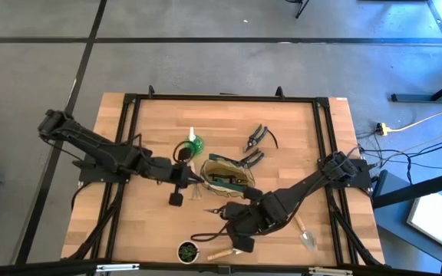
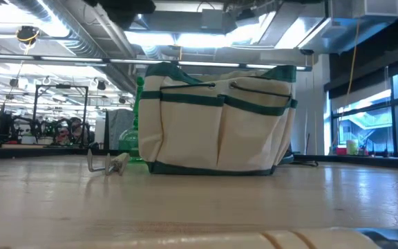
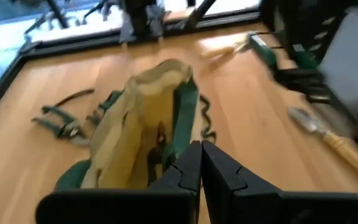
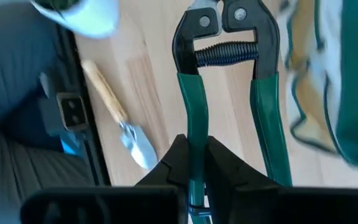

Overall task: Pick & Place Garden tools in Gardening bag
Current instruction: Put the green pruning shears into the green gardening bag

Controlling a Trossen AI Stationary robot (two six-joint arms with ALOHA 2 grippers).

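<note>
The tan gardening bag with green trim stands upright on its base in the middle of the table, mouth up; the low view shows its side pockets. My left gripper hovers shut at the bag's left rim, holding nothing. My right gripper is shut on green-handled pruners near the bag's near side. Two more pruners lie beyond the bag. A green spray bottle sits to its far left, and a wooden-handled trowel lies at the near right. My right gripper pinches one green handle of the pruners between its two fingers, near that handle's free end. The fingers come steeply from above and cross the handle. The pruners reach out past the fingertips with their black head farthest from the gripper, clear of the table.
A small white pot with a plant and a wooden-handled tool sit at the near edge. A small fork lies left of the bag in the low view. A black frame rims the table.
</note>
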